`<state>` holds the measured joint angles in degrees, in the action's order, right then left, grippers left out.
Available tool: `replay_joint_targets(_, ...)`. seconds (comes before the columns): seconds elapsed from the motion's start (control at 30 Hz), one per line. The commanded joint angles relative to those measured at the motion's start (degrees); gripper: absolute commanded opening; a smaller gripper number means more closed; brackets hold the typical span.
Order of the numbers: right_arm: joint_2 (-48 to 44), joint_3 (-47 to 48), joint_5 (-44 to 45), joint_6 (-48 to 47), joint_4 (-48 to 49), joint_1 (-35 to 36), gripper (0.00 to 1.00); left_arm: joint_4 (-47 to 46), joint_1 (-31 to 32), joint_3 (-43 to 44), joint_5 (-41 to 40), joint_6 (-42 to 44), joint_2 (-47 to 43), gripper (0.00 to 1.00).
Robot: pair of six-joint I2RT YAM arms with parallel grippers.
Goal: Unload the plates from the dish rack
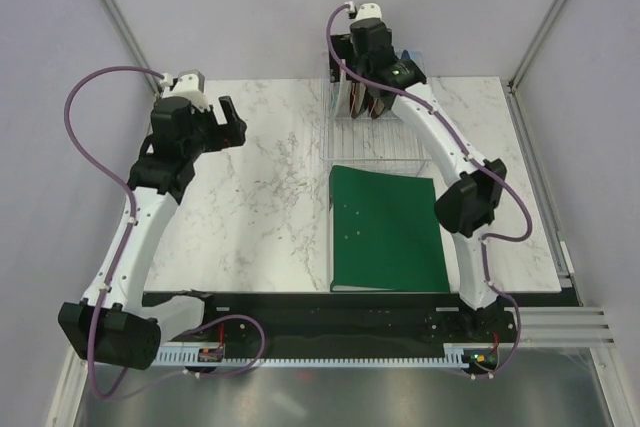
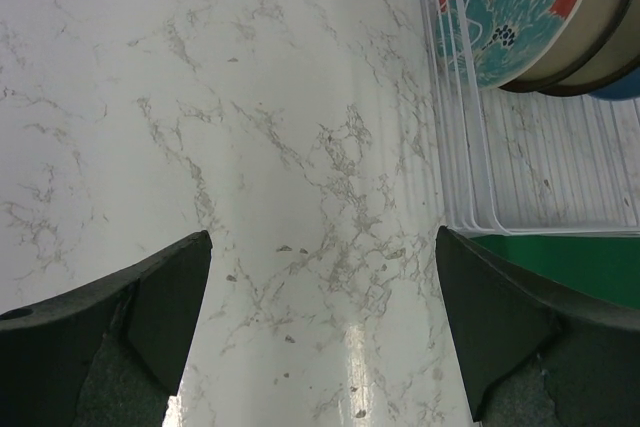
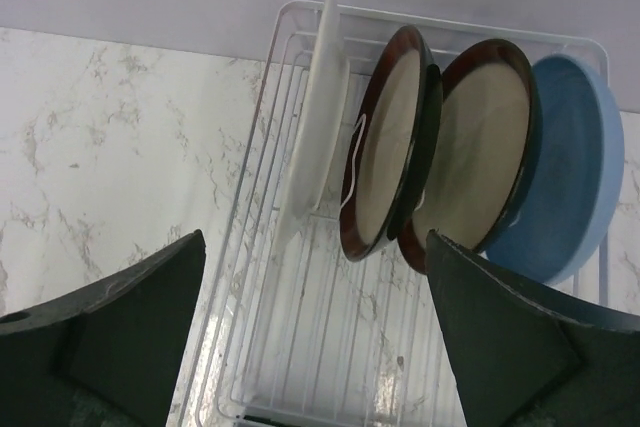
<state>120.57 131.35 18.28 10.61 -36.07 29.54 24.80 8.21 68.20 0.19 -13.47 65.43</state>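
**Plates [image 3: 450, 157] stand in the dish rack [image 1: 385, 142], both grippers empty**

The white marble table [image 1: 260, 197] fills the overhead view. The left arm [image 1: 140, 227] reaches up its left side, and the right arm [image 1: 445, 137] stretches to the far edge.

A green folder [image 1: 385, 232] lies flat on the table, right of centre. Its far edge sits just beside the near end of the clear rack. The rack runs from there to the back edge of the table.

Four plates stand on edge in the far end of the rack, close together and leaning a little. The flowered plate [image 2: 505, 12], red with a teal bloom, is on the left and faces the left arm. From the right wrist camera only its pale back shows. Next to it is a dark-rimmed plate [image 3: 388, 142] with a cream centre, then a second dark-rimmed plate [image 3: 490, 137] of the same kind. The light blue plate [image 3: 575, 172] is at the right end.

The right gripper [image 3: 315, 237] hangs above the rack and looks down on the plates. Its jaws are spread wide with nothing between them, and they touch no plate. The left gripper [image 2: 322, 237] is over bare marble to the left of the rack. Its jaws are also fully apart and hold nothing.
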Motion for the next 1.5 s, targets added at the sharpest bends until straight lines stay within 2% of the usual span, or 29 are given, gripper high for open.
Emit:
replay_joint_targets(0.0,8.34,9.97,5.70,-3.05,0.65,2.36,0.98,-0.36,0.05,1.49,1.13,-1.56,1.28,1.00)
replay_joint_targets(0.2,13.62,11.56,19.30,-8.66,5.22,5.26,0.98,-1.06,0.05,1.05,-2.55,-1.73,3.39,1.00)
replay_joint_targets(0.37,18.11,12.35,24.78,-10.61,8.74,5.97,0.98,-1.50,0.05,1.05,-2.83,-2.43,5.93,1.00)
replay_joint_targets(0.57,21.10,13.40,25.75,-12.20,13.13,5.35,0.98,-2.21,0.05,0.88,-3.26,-1.91,6.46,1.00)
replay_joint_targets(0.77,22.42,13.76,20.75,-8.24,14.80,3.33,0.97,-2.38,0.05,1.32,-3.44,-1.47,7.08,1.00)
replay_joint_targets(0.8,22.60,13.85,20.04,-7.80,14.98,3.16,0.92,-2.47,0.05,1.32,-3.35,-1.38,7.43,1.00)
replay_joint_targets(0.87,23.47,14.20,18.73,-6.67,15.24,2.63,0.88,-2.56,0.05,1.32,-3.35,-1.38,7.87,1.00)
replay_joint_targets(0.93,23.83,14.29,17.49,-6.05,15.59,2.19,0.75,-2.56,0.05,1.32,-3.17,-1.47,8.31,1.00)
replay_joint_targets(1.1,24.27,13.85,13.37,-4.64,18.76,1.84,0.54,-2.65,0.05,1.23,-3.17,-1.47,9.10,1.00)
replay_joint_targets(1.17,24.01,13.67,12.22,-3.76,19.90,1.31,0.49,-2.65,0.05,1.23,-3.09,-1.47,9.10,1.00)
replay_joint_targets(1.2,23.83,13.67,11.26,-3.06,20.25,1.22,0.39,-2.74,0.05,1.14,-3.17,-1.47,9.02,1.00)
replay_joint_targets(1.23,23.66,13.50,11.25,-2.88,20.60,1.05,0.36,-2.74,0.05,1.05,-3.17,-1.38,9.01,1.00)
replay_joint_targets(1.27,23.31,13.58,11.25,-2.88,21.13,1.13,0.27,-2.65,0.05,1.05,-3.17,-1.38,9.01,1.00)
replay_joint_targets(1.47,20.41,11.04,13.00,-5.16,23.76,1.31,0.17,-2.74,0.05,0.79,-3.35,-1.38,8.84,1.00)
